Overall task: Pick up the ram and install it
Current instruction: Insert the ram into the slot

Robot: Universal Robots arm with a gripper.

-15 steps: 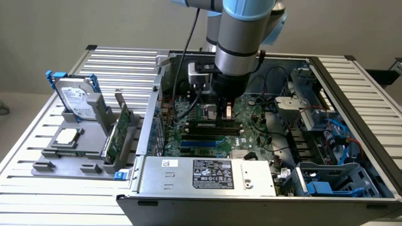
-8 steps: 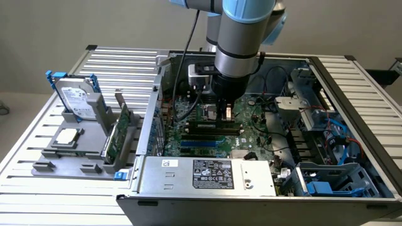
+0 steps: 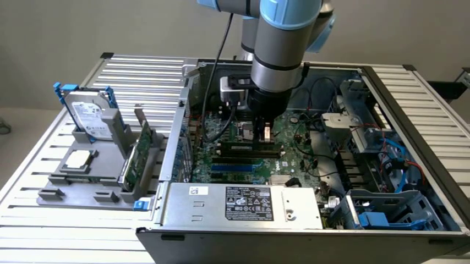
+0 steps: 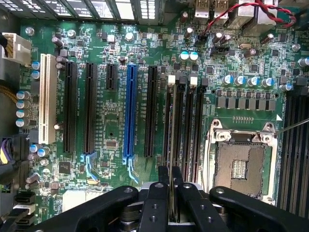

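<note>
Exterior view: a slatted metal worktop carries an open computer case, with a grey holder block just beside it on the exterior view's left. The arm reaches straight down into the case over the green motherboard, behind the grey power supply. On the holder block a hard drive stands upright, and a green expansion card stands on edge at the side nearest the case. The tool hangs low over the board, near the long black memory slots. Wrist view: the motherboard shows a blue slot, a row of black memory slots and an empty processor socket beside them. The tool has its fingers drawn close together, clamped on the ram, which is seen edge-on as a thin strip. The ram lines up with one black slot; whether it touches the slot, cannot tell.
</note>
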